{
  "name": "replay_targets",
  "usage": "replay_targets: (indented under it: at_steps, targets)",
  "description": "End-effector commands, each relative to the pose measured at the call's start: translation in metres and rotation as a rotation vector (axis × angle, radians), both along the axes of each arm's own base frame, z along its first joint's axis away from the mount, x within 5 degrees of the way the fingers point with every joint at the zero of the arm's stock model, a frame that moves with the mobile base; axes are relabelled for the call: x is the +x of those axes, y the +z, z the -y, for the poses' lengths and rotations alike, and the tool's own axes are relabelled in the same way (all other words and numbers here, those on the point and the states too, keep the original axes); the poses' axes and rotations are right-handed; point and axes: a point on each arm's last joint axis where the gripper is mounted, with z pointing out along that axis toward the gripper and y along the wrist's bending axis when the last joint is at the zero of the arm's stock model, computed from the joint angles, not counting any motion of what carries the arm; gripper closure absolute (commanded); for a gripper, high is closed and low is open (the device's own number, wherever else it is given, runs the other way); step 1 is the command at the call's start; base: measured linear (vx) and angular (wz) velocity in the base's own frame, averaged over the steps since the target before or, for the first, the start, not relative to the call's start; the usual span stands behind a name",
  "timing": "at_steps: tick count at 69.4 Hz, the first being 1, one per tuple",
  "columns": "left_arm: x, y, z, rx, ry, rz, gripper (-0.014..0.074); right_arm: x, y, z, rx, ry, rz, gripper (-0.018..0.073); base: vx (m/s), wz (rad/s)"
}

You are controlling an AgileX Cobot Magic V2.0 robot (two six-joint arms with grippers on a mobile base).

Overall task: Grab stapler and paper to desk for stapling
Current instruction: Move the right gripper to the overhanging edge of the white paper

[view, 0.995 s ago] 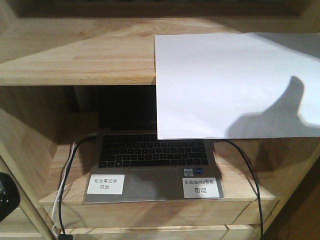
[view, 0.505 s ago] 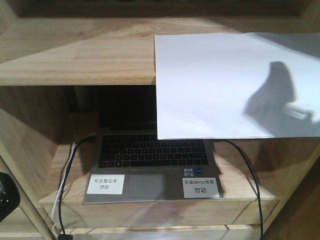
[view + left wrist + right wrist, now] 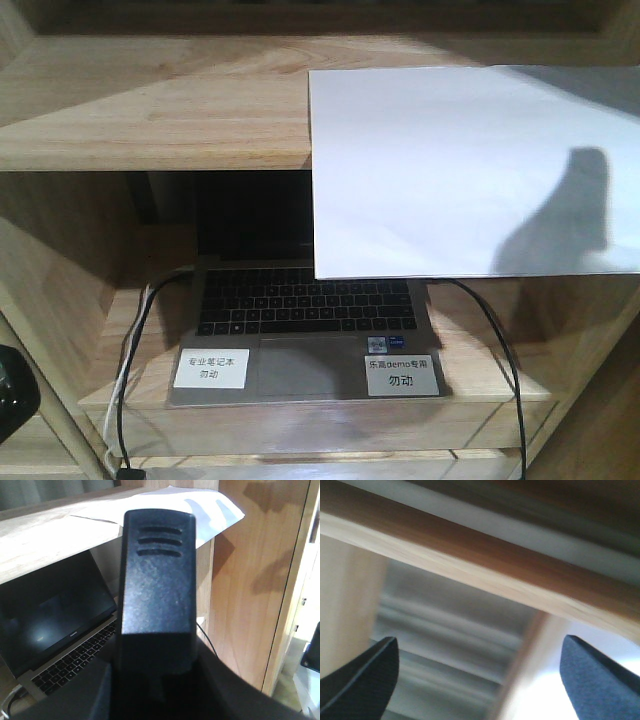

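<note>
The white paper (image 3: 470, 170) lies on the upper board of the shelf unit, its near part overhanging the laptop bay. In the left wrist view the paper (image 3: 200, 507) shows at the top. The black stapler (image 3: 157, 575) stands upright and close in that view, three grooves near its top end. My left gripper (image 3: 155, 685) is shut on its lower part. My right gripper (image 3: 480, 680) is open, with only blurred background between its fingertips (image 3: 365, 680), just under a wooden edge (image 3: 470, 565). Only a gripper's shadow falls on the paper in the front view. The desk is out of view.
An open laptop (image 3: 305, 330) with two white labels sits in the lower bay, cables (image 3: 495, 340) running down either side. A wooden side panel (image 3: 250, 590) stands to the right of the bay. A dark part (image 3: 12, 390) shows at the left edge.
The shadow on the paper's right part has shifted and changed shape from frame to frame. The paper and the laptop have not moved.
</note>
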Motion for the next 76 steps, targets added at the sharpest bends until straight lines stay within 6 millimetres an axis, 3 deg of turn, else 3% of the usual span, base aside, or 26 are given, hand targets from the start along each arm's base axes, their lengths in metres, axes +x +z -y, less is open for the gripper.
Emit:
replay_targets:
  at_steps: [1, 25, 43, 67, 76]
  targets:
    - [0.001, 0.018, 0.000, -0.107, 0.006, 0.069, 0.0603, -0.006, -0.005, -0.004, 0.003, 0.048, 0.076, -0.0049, 0.00, 0.00]
    - [0.001, 0.018, 0.000, -0.107, 0.006, 0.069, 0.0603, -0.028, -0.071, -0.021, 0.035, 0.356, -0.027, -0.0034, 0.00, 0.00]
    - [0.001, 0.018, 0.000, -0.107, 0.006, 0.069, 0.0603, -0.023, -0.123, -0.036, 0.046, 0.535, -0.128, -0.0034, 0.00, 0.00]
    - [0.001, 0.018, 0.000, -0.107, 0.006, 0.069, 0.0603, -0.012, -0.165, -0.044, 0.157, 0.579, 0.208, -0.0034, 0.00, 0.00]
    - [0.001, 0.018, 0.000, -0.107, 0.006, 0.069, 0.0603, -0.007, -0.181, -0.043, 0.211, 0.548, 0.242, -0.0034, 0.00, 0.00]
